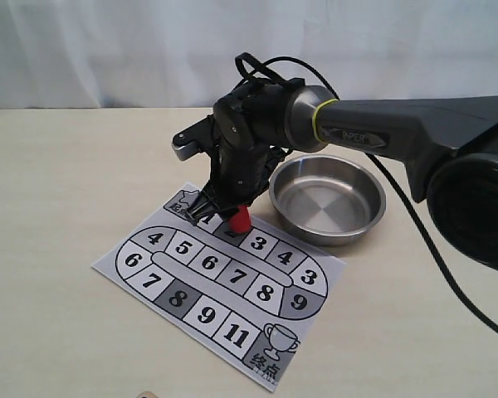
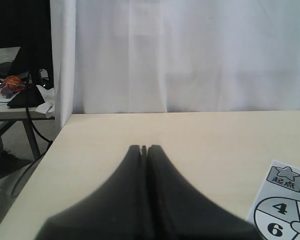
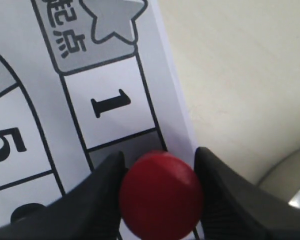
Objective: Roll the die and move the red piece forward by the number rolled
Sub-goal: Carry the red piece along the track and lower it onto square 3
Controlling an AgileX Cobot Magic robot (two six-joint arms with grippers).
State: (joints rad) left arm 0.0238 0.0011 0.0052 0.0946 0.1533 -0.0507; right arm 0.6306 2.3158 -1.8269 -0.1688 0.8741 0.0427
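Note:
The red piece (image 1: 242,220) is a small red cylinder over the grey square just after square 1 on the paper game board (image 1: 224,282). My right gripper (image 1: 232,215) is shut on it. In the right wrist view its round red top (image 3: 161,195) fills the gap of the right gripper (image 3: 160,156), with a dark finger pressed on each side; I cannot tell whether its base touches the paper. My left gripper (image 2: 144,149) is shut on nothing over bare table, out of the exterior view. The die does not show in any view.
A steel bowl (image 1: 328,199), with nothing visible inside, stands right of the board, close to the right arm; its rim (image 3: 295,180) shows beside the fingers. The board's start corner (image 2: 285,180) lies to one side of the left gripper. A white curtain backs the table.

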